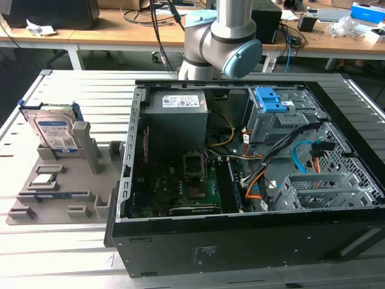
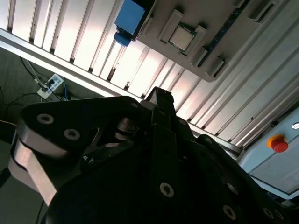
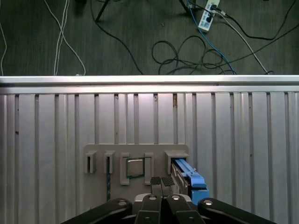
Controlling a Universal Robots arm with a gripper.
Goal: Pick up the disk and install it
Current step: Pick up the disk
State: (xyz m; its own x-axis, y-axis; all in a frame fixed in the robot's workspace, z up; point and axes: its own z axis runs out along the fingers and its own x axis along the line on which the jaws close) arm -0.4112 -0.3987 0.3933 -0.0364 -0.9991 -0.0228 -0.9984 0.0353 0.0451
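The disk (image 1: 54,133), silver-grey with a white and blue label and blue side rails, stands on edge in a grey holder plate (image 1: 60,192) at the exterior view's left. In the first wrist view the disk (image 3: 188,178) appears edge-on with its blue rail showing, just beside my gripper (image 3: 161,182). The gripper hangs well above the plate with its two fingertips together and nothing between them. In the second wrist view the black gripper (image 2: 159,95) points toward the plate, and the disk's blue rail (image 2: 130,16) lies beyond it.
An open computer case (image 1: 240,241) lies on the slatted metal table (image 1: 84,90), with a grey power supply (image 1: 177,105) and a blue-latched drive cage (image 1: 271,105) inside. A small square processor chip (image 3: 135,167) sits in the holder plate. Cables lie on the floor (image 3: 187,51) past the table edge.
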